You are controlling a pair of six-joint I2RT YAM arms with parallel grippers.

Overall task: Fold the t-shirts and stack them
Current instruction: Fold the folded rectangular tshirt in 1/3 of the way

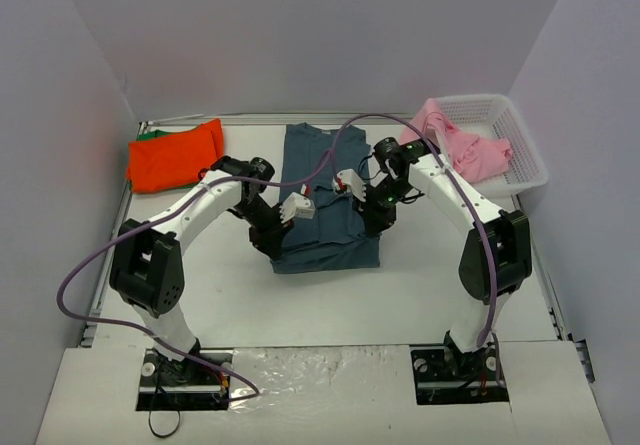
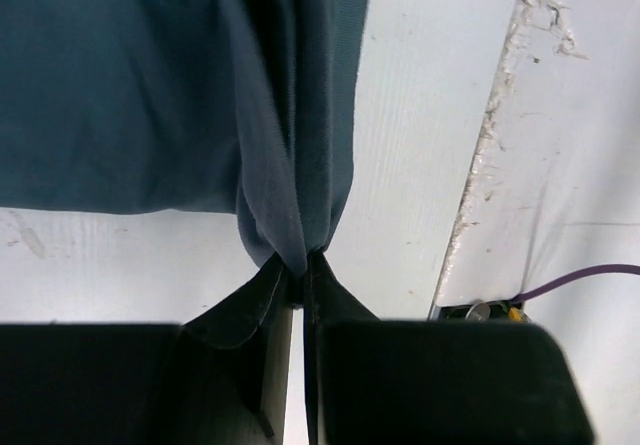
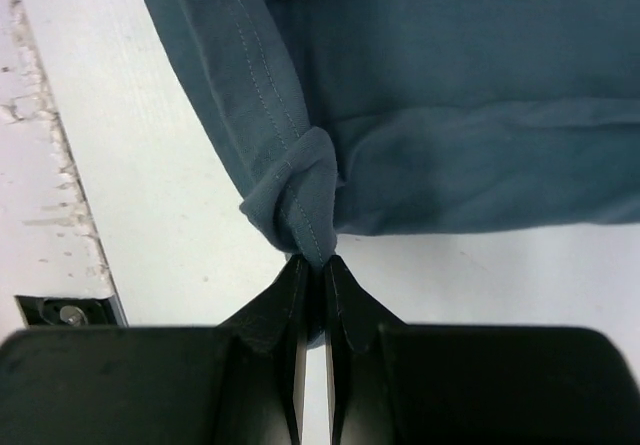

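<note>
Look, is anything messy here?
Yes. The pink t-shirt lies crumpled, hanging over the rim of the white basket at the far right. The blue t-shirt bunches only where the left gripper and right gripper pinch it.

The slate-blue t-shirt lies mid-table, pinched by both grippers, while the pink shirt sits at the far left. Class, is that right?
No: the top external view shows the pink shirt at the far right, in the white basket. The slate-blue t-shirt is mid-table, pinched by the left gripper and right gripper.

text: none readable | labels: none | numbers: none | signs: none
</note>
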